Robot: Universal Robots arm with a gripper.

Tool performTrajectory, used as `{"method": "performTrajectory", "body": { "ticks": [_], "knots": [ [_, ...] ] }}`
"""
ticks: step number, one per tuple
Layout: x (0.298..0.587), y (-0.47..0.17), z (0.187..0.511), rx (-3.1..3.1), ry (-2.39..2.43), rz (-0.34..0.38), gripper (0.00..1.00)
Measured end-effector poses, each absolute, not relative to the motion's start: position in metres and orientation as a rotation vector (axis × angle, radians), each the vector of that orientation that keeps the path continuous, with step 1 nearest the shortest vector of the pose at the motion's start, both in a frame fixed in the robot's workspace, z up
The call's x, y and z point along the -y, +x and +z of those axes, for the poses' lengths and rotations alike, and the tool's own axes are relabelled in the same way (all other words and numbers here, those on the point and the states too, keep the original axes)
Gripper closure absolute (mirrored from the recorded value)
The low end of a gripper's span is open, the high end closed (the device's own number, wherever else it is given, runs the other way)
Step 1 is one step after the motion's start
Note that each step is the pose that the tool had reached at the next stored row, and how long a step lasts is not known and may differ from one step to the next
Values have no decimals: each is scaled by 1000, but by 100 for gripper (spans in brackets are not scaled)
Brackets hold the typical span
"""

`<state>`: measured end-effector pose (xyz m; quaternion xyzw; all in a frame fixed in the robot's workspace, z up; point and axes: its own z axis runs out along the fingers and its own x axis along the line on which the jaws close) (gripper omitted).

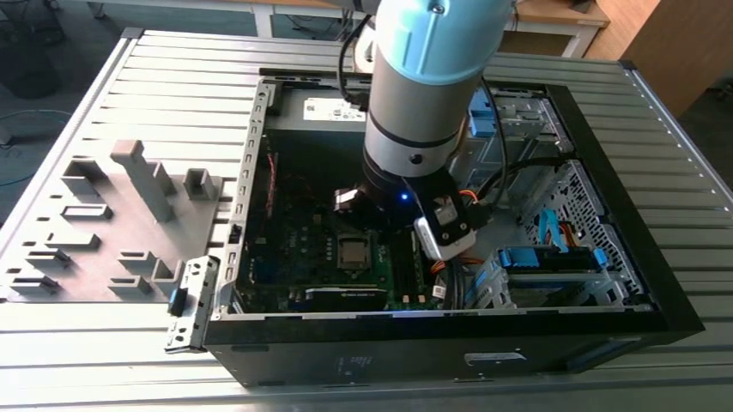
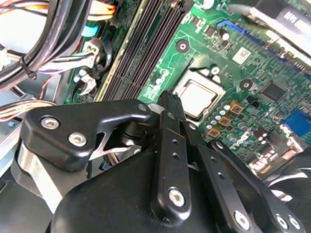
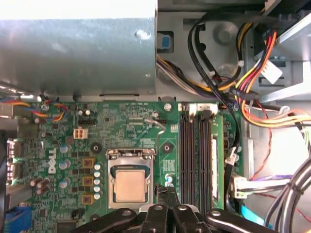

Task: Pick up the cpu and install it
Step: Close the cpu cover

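Our gripper [image 3: 163, 190] looks clenched on nothing and hovers just beside the cpu [image 3: 130, 186], which lies in its socket [image 3: 130, 154]. Any drop from here could, we judge, scrape the cpu or bend the socket; farther off, the loose cables [image 3: 252, 92] could snag the arm [image 1: 430, 86].

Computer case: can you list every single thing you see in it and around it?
computer case: one, black, lying open on the table
table: one, grey slatted metal, under everything
holder tray: one, grey, on the table, exterior view's left of the case
motherboard: one, green, inside the case
cpu: one, silver-grey, seated in the motherboard's socket
metal box: one, grey, inside the case beside the motherboard
cables: many, orange, yellow, red, black, beside the motherboard
arm: one, silver and light blue, reaching into the case
gripper: one, black, shut, empty, close to the cpu
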<state>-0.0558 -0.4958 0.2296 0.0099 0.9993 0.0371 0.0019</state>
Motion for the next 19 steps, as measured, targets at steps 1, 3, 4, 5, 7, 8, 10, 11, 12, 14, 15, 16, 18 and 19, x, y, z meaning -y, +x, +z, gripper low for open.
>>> {"method": "performTrajectory", "body": {
  "ticks": [1, 3, 4, 5, 7, 8, 10, 11, 12, 14, 15, 16, 18, 19],
  "knots": [
    [495, -56, 229, -3135, 31, 118, 89],
    [493, -58, 228, -3135, 31, 120, 89],
    [493, -59, 228, -3135, 31, 120, 89],
    [492, -61, 227, -3135, 31, 120, 89],
    [492, -67, 226, -3135, 31, 120, 89],
    [492, -71, 226, -3135, 31, 120, 89],
    [492, -77, 225, -3135, 31, 120, 89],
    [492, -80, 225, -3135, 31, 120, 89],
    [492, -82, 225, -3135, 31, 120, 89],
    [492, -86, 224, -3135, 32, 120, 89],
    [492, -87, 223, -3134, 35, 120, 89],
    [491, -87, 223, -3134, 43, 120, 89],
    [491, -88, 223, -3133, 62, 119, 89],
    [491, -88, 223, -3133, 67, 119, 89]
  ]
}}
